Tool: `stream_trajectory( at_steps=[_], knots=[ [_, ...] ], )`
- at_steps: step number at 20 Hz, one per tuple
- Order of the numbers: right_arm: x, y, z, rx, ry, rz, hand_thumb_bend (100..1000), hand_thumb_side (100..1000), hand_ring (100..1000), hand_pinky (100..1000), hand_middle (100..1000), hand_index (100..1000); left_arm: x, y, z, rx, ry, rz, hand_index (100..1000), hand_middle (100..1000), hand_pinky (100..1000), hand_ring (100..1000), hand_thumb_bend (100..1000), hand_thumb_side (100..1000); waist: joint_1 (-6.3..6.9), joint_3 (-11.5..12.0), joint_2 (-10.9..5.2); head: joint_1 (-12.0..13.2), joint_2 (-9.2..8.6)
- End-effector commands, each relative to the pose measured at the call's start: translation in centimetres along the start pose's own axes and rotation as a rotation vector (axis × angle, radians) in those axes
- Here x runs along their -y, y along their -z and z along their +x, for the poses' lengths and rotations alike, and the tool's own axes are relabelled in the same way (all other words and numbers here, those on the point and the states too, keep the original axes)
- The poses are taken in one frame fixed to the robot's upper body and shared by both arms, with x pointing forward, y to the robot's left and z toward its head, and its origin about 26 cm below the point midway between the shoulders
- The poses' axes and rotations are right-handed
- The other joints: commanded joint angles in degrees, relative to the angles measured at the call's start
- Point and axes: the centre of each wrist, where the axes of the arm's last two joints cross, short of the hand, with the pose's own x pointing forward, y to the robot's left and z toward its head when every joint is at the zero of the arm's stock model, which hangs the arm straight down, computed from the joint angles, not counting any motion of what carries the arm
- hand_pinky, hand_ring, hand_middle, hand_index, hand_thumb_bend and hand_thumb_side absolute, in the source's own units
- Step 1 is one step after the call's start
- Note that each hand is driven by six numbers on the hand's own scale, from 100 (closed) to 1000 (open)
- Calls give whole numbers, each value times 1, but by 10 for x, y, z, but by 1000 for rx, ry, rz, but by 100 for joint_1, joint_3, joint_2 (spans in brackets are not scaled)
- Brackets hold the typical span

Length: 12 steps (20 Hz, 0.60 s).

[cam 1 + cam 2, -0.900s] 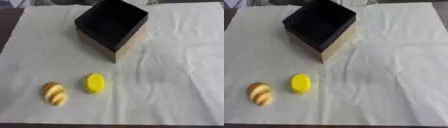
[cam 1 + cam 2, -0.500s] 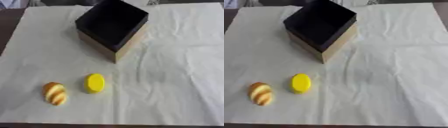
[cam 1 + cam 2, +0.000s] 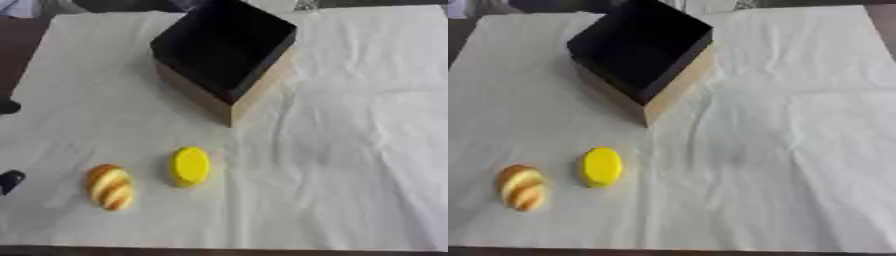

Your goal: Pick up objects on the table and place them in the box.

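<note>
The box [image 3: 229, 55] stands on the far part of the white cloth [image 3: 350, 150], turned so that one corner points toward me; its inside is black and its outer walls are tan. I cannot tell whether anything lies inside it. Two things lie on the cloth on my near left, well apart from the box: a yellow oval [image 3: 190, 166] and, just beside it on its left, a bread roll [image 3: 109, 186], orange-brown with pale stripes. The two do not touch. Nothing lies between them and the box; the cloth there shows only creases. At the left edge of the left eye view, two small dark tips [image 3: 9, 180] show, one above the other, only the lower one level with the roll, and both apart from it; I take them for parts of my left hand, but I cannot tell how far its fingers are spread or whether it holds anything. My right hand shows in neither view. Dark table [image 3: 22, 50] borders the cloth at the far left.
</note>
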Motion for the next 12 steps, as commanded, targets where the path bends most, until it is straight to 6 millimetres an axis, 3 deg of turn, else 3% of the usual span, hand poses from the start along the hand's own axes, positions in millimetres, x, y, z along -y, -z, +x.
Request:
stream_trajectory(
  at_steps=[1,4,6,12],
  knots=[
    [2,9,6,29,-8,29,100,490,873,921,610,809,-12,4,-3,35,39,-45,925,793,868,830,449,295,0,-6,-124,-24,-18],
    [2,9,6,29,-4,31,100,493,873,922,610,809,-14,8,-5,59,47,-121,925,801,882,849,549,106,11,-27,-122,-39,-18],
    [1,9,6,27,-3,31,100,499,873,922,609,809,-13,11,-6,81,58,-200,926,810,895,865,610,100,21,-47,-118,-32,-21],
    [0,9,5,22,4,32,100,511,874,923,608,808,-9,19,-4,176,41,-394,937,837,904,883,628,100,54,-102,-110,-37,-14]
  ],
)
